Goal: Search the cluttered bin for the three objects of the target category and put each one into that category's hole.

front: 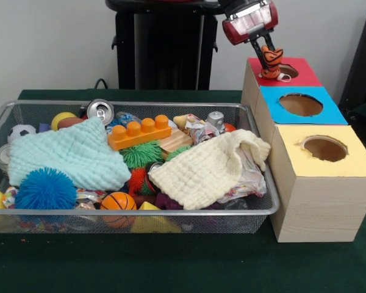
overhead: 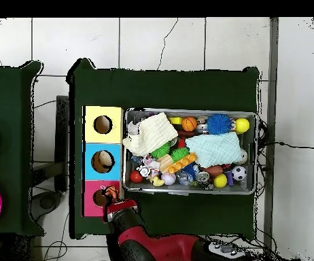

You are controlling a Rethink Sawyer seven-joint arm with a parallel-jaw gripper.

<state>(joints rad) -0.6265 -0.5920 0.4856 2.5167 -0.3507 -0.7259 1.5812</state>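
My gripper [front: 269,54] hangs over the red-topped box [front: 305,76] at the far right and is shut on the orange tiger-striped toy [front: 272,62]. The toy's lower end sits at the box's round hole [front: 288,72]. In the overhead view the gripper [overhead: 113,202] and the toy [overhead: 109,194] are at that same hole [overhead: 101,198]. The wire-mesh bin [front: 171,105] lies to the left, full of clutter. A small pale tan soft shape [front: 182,120] peeks out behind the orange toy brick [front: 139,132]. No third animal toy shows.
The blue-topped box [front: 329,113] and yellow-topped box [front: 354,160] stand in a row in front of the red one. The bin holds a mint cloth [front: 67,152], a cream cloth [front: 207,168], spiky balls [front: 46,189], a can [front: 100,110] and small sport balls.
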